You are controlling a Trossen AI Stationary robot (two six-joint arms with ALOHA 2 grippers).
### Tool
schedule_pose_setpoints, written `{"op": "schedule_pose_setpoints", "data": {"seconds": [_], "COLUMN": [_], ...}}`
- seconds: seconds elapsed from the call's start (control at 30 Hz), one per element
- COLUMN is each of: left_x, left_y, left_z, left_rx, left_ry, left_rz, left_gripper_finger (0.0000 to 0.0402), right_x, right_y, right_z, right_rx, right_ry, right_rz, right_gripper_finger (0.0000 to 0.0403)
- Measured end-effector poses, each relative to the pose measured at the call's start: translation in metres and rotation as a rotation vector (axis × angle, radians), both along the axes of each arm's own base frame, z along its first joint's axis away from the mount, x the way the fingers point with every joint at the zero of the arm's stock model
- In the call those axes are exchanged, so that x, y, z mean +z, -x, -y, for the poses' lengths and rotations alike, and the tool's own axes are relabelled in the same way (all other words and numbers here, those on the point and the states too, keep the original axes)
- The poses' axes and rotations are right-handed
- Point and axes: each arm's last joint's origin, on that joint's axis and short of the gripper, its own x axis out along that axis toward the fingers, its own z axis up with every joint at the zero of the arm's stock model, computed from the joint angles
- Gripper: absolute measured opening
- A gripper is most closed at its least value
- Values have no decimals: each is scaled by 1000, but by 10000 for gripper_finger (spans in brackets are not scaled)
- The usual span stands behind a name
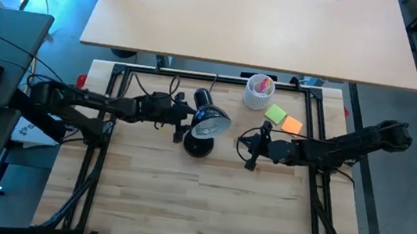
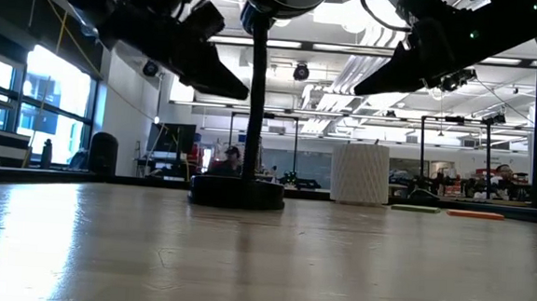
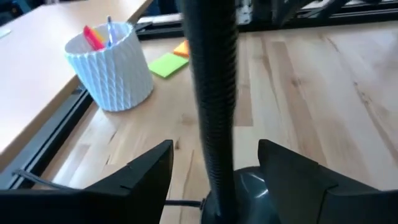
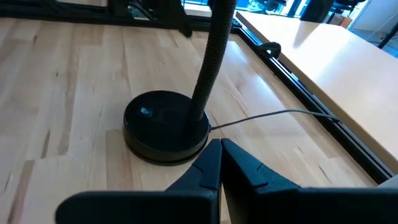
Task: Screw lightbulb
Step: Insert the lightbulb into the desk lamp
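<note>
The black desk lamp stands on its round base mid-table, and its flexible neck rises to the head, whose opening shows pale from above. I cannot make out the lightbulb as a separate thing in any view. My left gripper is open, with one finger on either side of the neck well above the base and a gap showing on both sides. My right gripper is shut and empty. It hovers to the right of the lamp base and points at it; it also shows in the high view.
A white ribbed cup holding pens stands at the far right of the lamp. Green and orange sticky pads lie beside it. The lamp's cord runs from the base toward the far edge. Bare wood lies on the near side.
</note>
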Motion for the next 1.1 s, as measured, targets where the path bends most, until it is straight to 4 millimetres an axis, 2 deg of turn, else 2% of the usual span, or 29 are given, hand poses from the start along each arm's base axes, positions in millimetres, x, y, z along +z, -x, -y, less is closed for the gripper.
{"op": "schedule_pose_setpoints", "data": {"seconds": [0.2,0.37,0.5,0.7,0.83,0.93,1.1], "left_x": [11,-3,-13,-32,-42,-42,-41], "left_y": [9,3,-11,-31,-35,-36,-36], "left_z": [-4,-3,-2,0,11,19,24], "left_rx": [-27,-47,-68,9,146,199,222], "left_ry": [4,28,64,172,131,86,78], "left_rz": [32,46,105,209,189,187,187], "left_gripper_finger": [228,227,227,227,227,223,179], "right_x": [2,4,4,4,4,4,4], "right_y": [0,-1,-1,-1,-1,-1,-1], "right_z": [-2,-7,-7,-7,-7,-7,-7], "right_rx": [19,50,47,44,43,43,43], "right_ry": [6,32,33,32,33,33,33], "right_rz": [14,31,30,30,29,28,28], "right_gripper_finger": [2,2,2,2,2,2,2]}}
